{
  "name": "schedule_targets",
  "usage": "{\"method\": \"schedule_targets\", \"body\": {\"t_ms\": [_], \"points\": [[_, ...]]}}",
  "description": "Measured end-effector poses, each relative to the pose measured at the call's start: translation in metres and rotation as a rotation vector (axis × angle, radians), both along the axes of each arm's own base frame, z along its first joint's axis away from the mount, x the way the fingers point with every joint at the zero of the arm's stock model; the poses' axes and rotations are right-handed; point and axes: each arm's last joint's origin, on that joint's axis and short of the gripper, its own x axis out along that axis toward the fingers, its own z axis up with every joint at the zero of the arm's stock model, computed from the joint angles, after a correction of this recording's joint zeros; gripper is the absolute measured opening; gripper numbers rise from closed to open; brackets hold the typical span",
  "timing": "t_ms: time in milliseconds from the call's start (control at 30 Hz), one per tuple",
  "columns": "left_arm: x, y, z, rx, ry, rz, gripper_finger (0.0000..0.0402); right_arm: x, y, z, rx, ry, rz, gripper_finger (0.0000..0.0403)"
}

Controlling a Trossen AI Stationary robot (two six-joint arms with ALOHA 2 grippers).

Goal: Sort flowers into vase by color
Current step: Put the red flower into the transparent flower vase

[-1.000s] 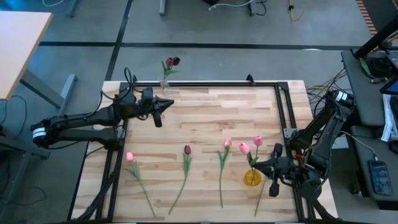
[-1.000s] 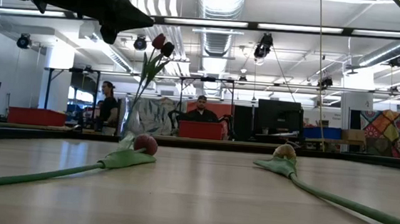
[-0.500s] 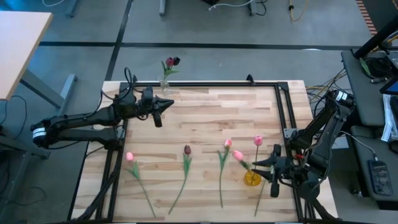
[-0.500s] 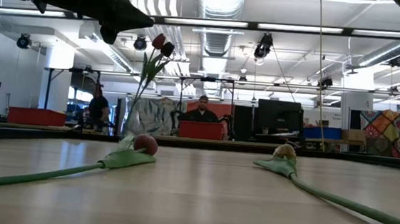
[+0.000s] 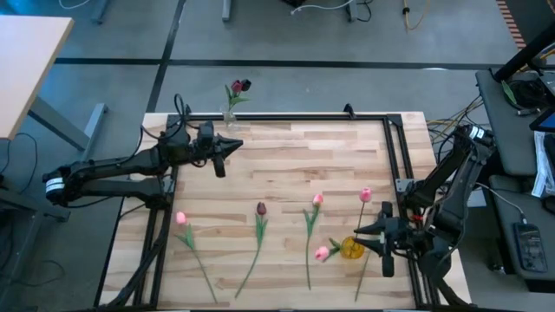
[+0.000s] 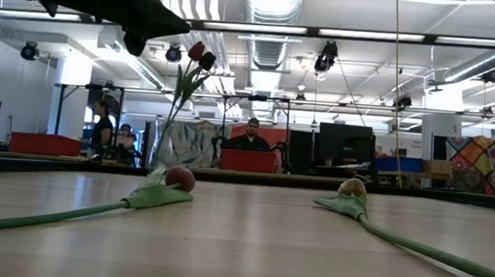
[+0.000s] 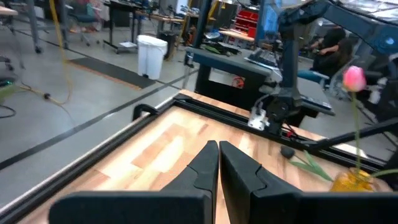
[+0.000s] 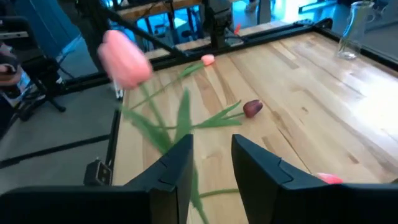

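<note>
My right gripper [image 5: 375, 247] [image 8: 210, 158] stands open beside the yellow vase [image 5: 351, 249] at the near right. One pink flower [image 5: 322, 253] [image 8: 124, 59] leans out of that vase toward the near left. Another pink flower [image 5: 365, 195] [image 7: 354, 78] stands in it. A pink flower [image 5: 180, 218], a maroon one [image 5: 260, 208] and a pink one [image 5: 317, 199] lie flat on the table. Two maroon flowers [image 5: 238, 87] stand in the clear vase [image 5: 230, 119] at the far edge. My left gripper [image 5: 238, 145] [image 7: 218, 149] hovers shut near that vase. My right gripper has the leaning flower's green stem [image 8: 194, 186] running down close to one finger [image 8: 177, 174], between the two fingers. I cannot tell whether the finger touches the stem.
A black metal frame [image 5: 395, 156] runs along the table's far edge and both sides. The middle and far right of the wooden top [image 5: 321, 156] are bare. People and benches show in the room beyond the table in the low view.
The pink flower that stood in the yellow vase, its head on the vase's far side, has tipped over. Its head has swung down to the vase's near-left side, while its stem stays at the vase. Both arms have stayed about where they were.
</note>
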Motion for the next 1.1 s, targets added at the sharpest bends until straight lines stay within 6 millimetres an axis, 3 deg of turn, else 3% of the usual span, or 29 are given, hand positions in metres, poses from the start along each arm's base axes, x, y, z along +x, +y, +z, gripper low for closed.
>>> {"method": "schedule_targets", "body": {"t_ms": [167,333,500,800,900,1100], "points": [[0.002,-0.007,-0.004,-0.039,0.033,-0.043,0.0000,-0.001,-0.003,0.026,0.015,0.060,0.024,0.0076],[0.008,-0.026,-0.011,-0.090,0.091,-0.119,0.0000,-0.005,-0.009,0.059,0.026,0.102,0.054,0.0044],[0.021,-0.056,-0.024,-0.173,0.154,-0.152,0.0000,-0.011,-0.019,0.087,0.000,0.121,0.052,0.0013],[0.040,-0.120,-0.067,-0.465,0.313,-0.151,0.0000,-0.022,-0.042,0.124,-0.047,0.151,0.036,0.0009],[0.046,-0.138,-0.079,-0.535,0.397,-0.113,0.0000,-0.027,-0.049,0.135,-0.054,0.157,0.037,0.0009],[0.072,-0.156,-0.083,-0.630,0.603,0.093,0.0000,-0.036,-0.064,0.157,-0.059,0.143,0.057,0.0009]]}}
